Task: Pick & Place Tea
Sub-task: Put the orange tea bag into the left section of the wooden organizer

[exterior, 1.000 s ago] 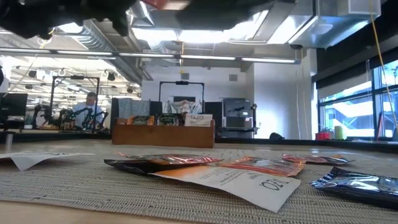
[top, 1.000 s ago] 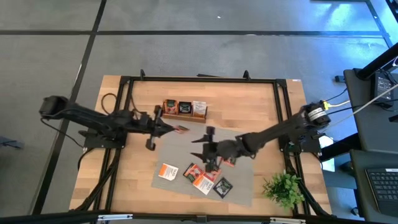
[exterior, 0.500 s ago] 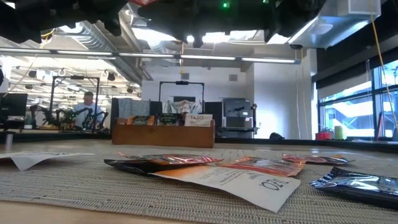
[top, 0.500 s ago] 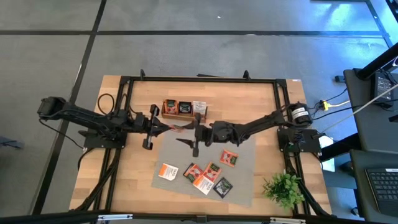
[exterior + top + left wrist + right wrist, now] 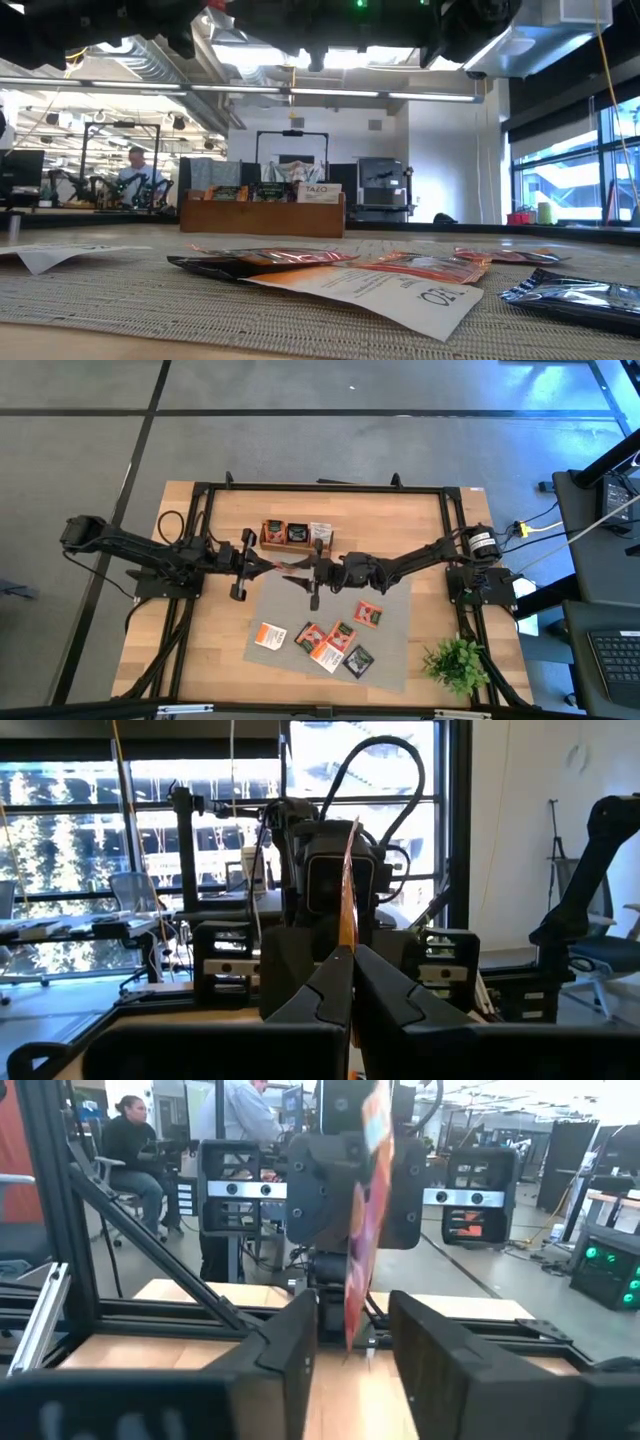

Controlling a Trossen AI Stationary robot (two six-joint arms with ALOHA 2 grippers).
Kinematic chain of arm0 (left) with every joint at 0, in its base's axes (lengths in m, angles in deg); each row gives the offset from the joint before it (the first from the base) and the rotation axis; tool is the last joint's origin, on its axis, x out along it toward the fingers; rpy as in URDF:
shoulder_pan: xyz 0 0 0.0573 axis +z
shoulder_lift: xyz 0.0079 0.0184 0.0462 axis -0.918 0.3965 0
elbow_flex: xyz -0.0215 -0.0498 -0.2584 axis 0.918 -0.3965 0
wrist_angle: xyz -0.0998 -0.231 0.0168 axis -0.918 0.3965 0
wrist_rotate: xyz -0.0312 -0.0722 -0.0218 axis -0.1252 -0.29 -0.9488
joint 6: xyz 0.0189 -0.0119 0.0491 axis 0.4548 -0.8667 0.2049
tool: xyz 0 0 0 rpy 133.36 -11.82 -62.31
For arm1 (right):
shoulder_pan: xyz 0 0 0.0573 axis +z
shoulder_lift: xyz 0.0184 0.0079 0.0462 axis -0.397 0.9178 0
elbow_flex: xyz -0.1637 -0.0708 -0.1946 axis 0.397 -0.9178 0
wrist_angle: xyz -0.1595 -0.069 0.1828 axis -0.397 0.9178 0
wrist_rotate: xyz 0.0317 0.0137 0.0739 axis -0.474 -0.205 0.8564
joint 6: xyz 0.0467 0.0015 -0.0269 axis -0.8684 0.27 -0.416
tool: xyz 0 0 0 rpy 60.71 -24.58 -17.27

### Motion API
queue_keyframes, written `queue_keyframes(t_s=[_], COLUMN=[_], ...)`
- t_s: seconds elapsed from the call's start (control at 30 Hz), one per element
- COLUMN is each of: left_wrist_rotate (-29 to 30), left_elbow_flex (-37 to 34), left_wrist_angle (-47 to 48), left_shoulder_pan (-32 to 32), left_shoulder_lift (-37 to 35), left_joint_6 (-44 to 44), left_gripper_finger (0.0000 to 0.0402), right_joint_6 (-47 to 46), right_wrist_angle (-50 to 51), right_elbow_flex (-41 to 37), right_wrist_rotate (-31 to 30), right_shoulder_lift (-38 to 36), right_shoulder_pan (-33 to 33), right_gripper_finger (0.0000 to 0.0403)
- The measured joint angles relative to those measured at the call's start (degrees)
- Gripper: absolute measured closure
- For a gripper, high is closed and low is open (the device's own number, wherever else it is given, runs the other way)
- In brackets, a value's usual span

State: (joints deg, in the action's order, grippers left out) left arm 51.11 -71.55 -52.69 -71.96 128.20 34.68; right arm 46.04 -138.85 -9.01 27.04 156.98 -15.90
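Note:
My left gripper (image 5: 272, 566) is shut on an orange tea sachet (image 5: 291, 565), held in the air over the grey mat's far edge. My right gripper (image 5: 311, 578) faces it from the table's right. Its two fingers (image 5: 295, 1350) stand on either side of that sachet (image 5: 365, 1210) with a gap, and I see no touch. Several more sachets lie flat on the mat: a white one (image 5: 268, 634), orange ones (image 5: 369, 614) and a dark one (image 5: 358, 660). The wooden tray (image 5: 296, 534) at the back holds sachets standing upright. My left gripper pinches the orange sachet by one edge (image 5: 349, 948) between its two fingertips. The fingers come level from the table's left. The sachet stands on edge, sticking out past the fingertips toward the right arm, lifted clear of the mat.
A green plant (image 5: 458, 660) stands at the near right corner. The grey mat (image 5: 390, 660) covers the table's middle and near part. Black frame rails (image 5: 205, 520) run along the table's sides. People sit in the room beyond.
My right gripper has left the sachets on the mat and gone toward the far left, up to my left gripper. It has tipped up to level, and its fingers have drawn closer together around the held orange sachet. That sachet has stayed in place.

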Motion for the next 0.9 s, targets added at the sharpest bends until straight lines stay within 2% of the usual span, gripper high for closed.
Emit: queue_keyframes(t_s=[0.3, 0.47, 0.67, 0.9], left_wrist_rotate=[-0.1, -0.1, -0.1, -0.1], left_elbow_flex=[0.0, 0.0, 0.0, 0.1], left_wrist_angle=[0.6, 1.1, 1.4, 2.8], left_shoulder_pan=[0.0, 0.0, 0.0, 0.1], left_shoulder_lift=[0.0, 0.0, 0.0, 0.0], left_joint_6=[0.0, 0.0, -2.7, -5.1], left_gripper_finger=[0.0394, 0.0390, 0.0386, 0.0341], right_joint_6=[0.7, -0.3, -0.2, -4.3], right_wrist_angle=[0.5, 1.7, 3.5, 10.7], right_elbow_flex=[0.0, 0.0, 0.0, 0.0], right_wrist_rotate=[0.0, -0.1, -0.1, -0.2], right_shoulder_lift=[0.0, 0.0, 0.0, 0.0], right_shoulder_pan=[0.0, 0.0, 0.0, 0.0], right_gripper_finger=[0.0391, 0.0384, 0.0396, 0.0392])
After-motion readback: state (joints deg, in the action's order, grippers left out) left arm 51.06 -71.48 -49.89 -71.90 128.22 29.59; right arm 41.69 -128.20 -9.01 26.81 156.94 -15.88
